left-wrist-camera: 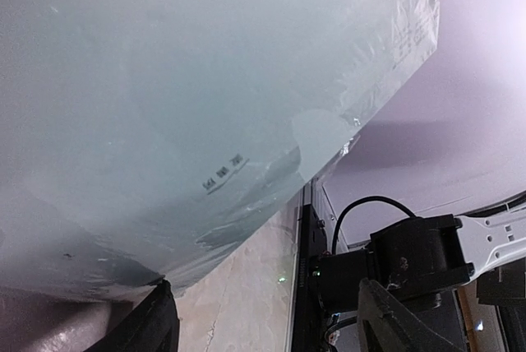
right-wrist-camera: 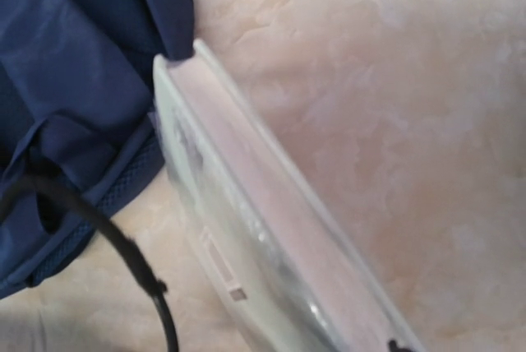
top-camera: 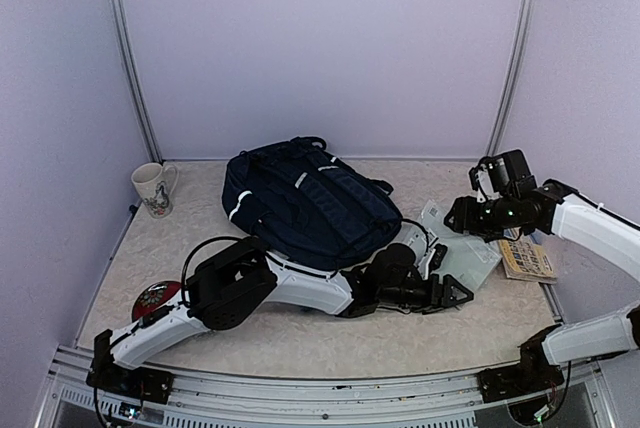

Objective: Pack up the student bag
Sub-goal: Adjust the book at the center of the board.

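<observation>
Top external view, centre right: left gripper [top-camera: 455, 293] gapes at a plastic-wrapped hardcover book [top-camera: 476, 254] beside the student bag [top-camera: 305, 203]; right gripper [top-camera: 458, 216] state unclear.

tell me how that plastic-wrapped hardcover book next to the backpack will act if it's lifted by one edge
The plastic-wrapped hardcover book would probably bend a little rather than flop, since the right wrist view shows two stiff covers with a thick block of pages between them. Its surface looks glossy, so it may slip in a light pinch. It is thick and opaque, so it likely has some weight.
</observation>
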Tool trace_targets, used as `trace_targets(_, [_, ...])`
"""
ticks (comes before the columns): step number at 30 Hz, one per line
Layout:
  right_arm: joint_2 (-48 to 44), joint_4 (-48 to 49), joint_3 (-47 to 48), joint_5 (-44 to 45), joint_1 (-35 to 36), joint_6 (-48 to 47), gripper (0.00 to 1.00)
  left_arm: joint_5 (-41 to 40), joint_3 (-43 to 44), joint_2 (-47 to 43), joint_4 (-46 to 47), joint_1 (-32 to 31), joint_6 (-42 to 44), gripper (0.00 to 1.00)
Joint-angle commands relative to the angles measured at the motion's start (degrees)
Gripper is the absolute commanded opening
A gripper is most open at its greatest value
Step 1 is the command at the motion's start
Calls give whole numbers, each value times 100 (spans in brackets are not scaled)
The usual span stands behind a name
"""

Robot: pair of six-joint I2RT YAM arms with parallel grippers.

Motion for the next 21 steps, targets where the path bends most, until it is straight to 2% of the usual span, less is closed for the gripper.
trace_targets(1, [-150, -487, -237, -115, 70, 169, 62, -282, -222, 112, -635, 172, 209, 73])
trace_targets(21, [-810, -710, -1057, -52, 60, 754, 62, -615, -100, 92, -1158, 211, 658, 78])
